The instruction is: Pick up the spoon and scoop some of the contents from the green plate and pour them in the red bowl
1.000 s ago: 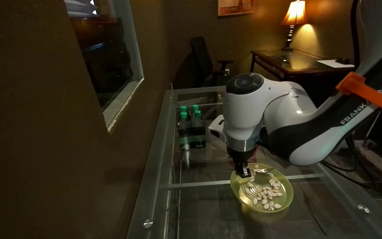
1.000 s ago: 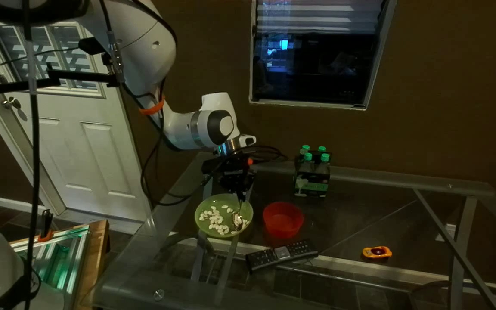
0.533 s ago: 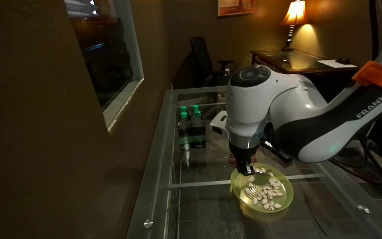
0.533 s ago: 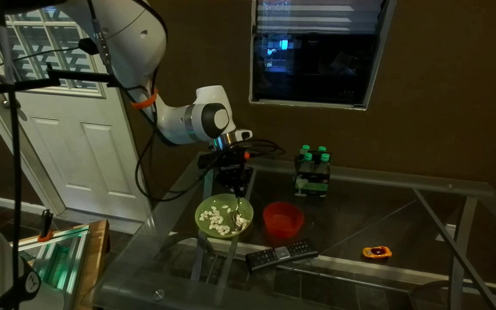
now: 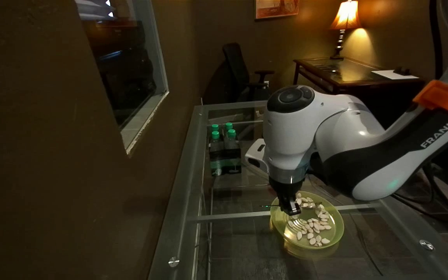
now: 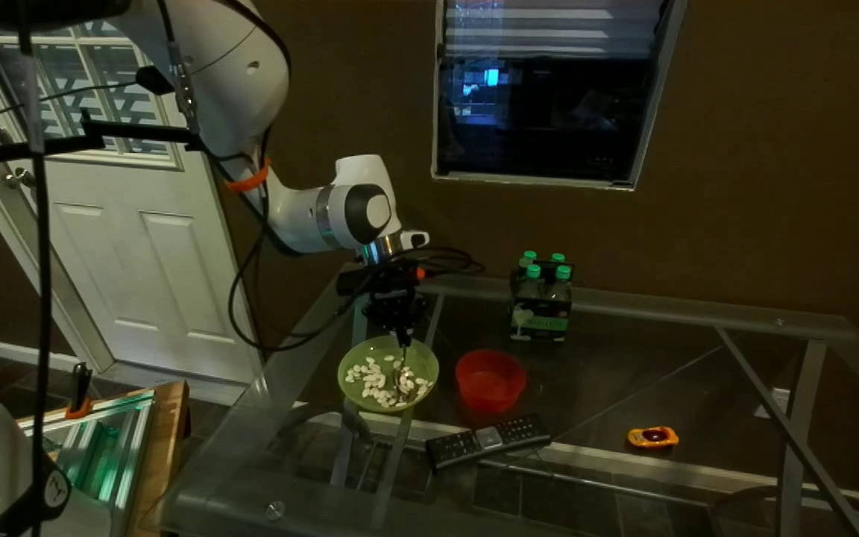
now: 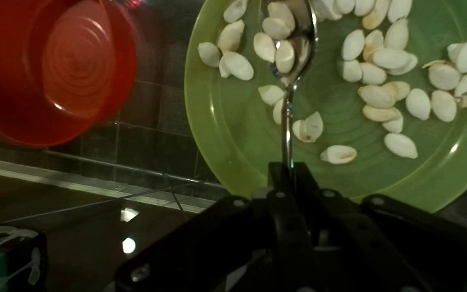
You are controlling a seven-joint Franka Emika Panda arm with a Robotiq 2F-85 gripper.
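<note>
My gripper (image 7: 288, 172) is shut on the handle of the silvery spoon (image 7: 286, 125). The spoon's bowl is low in the green plate (image 7: 237, 134), with several pale pieces in or against it; whether it touches the plate I cannot tell. The other contents (image 7: 391, 59) lie scattered over the plate. In the exterior views the gripper (image 5: 292, 210) (image 6: 403, 339) is above the plate (image 5: 305, 245) (image 6: 377, 349), and the spoon (image 6: 399, 379) points down into it. The red bowl (image 6: 491, 382) stands beside the plate and shows in the wrist view (image 7: 79, 61); the arm hides nearly all of it in an exterior view.
A carton of green-capped bottles (image 6: 541, 313) (image 5: 226, 159) stands by the wall on the glass table. A black remote (image 6: 488, 441) lies in front of the red bowl. A small orange object (image 6: 653, 437) lies farther off. Cables hang from the arm.
My gripper and the spoon have shifted across the plate, away from the red bowl. The gripper rose slightly, then lowered again. A few pieces in the plate have moved.
</note>
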